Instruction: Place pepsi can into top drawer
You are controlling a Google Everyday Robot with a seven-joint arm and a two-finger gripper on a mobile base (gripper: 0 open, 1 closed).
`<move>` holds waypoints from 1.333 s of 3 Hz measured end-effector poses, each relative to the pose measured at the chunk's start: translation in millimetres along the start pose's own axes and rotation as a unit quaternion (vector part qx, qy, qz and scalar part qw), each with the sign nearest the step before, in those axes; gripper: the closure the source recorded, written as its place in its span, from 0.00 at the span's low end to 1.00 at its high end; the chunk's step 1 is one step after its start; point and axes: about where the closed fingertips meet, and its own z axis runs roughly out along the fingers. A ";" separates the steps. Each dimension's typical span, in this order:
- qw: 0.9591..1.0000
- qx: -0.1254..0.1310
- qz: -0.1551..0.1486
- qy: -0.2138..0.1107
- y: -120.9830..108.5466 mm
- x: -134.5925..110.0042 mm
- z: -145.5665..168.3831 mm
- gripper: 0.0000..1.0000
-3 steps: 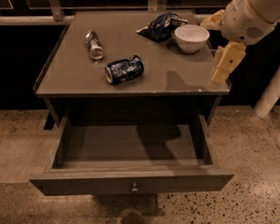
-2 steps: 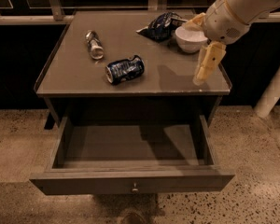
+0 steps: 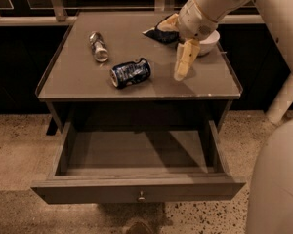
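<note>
The pepsi can [image 3: 131, 72], dark blue with white markings and silver ends, lies on its side near the middle of the table top [image 3: 78, 82]. The top drawer [image 3: 136, 189] is pulled out below the table top, and its inside shows nothing in it. A small round knob [image 3: 141, 196] sits at the middle of its front panel. My gripper [image 3: 184, 69] hangs over the table top to the right of the can, about a can's length away. It points down, open, and holds nothing.
A slimmer silver can [image 3: 98, 46] lies at the back left of the table top. A dark blue snack bag [image 3: 161, 31] and a white bowl [image 3: 207, 40] sit at the back right, behind my arm. A white post [image 3: 283, 99] stands at the right.
My gripper has moved left, from over the table's right edge to a spot beside the pepsi can. The can and the drawer have not moved.
</note>
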 end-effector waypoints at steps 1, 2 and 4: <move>1.000 0.005 0.001 -0.001 -2.6 -0.9 -0.2 0.00; 1.000 0.018 0.006 0.003 -0.5 -1.5 -3.3 0.00; 0.998 -0.037 -0.007 -0.049 -13.1 -18.9 58.4 0.00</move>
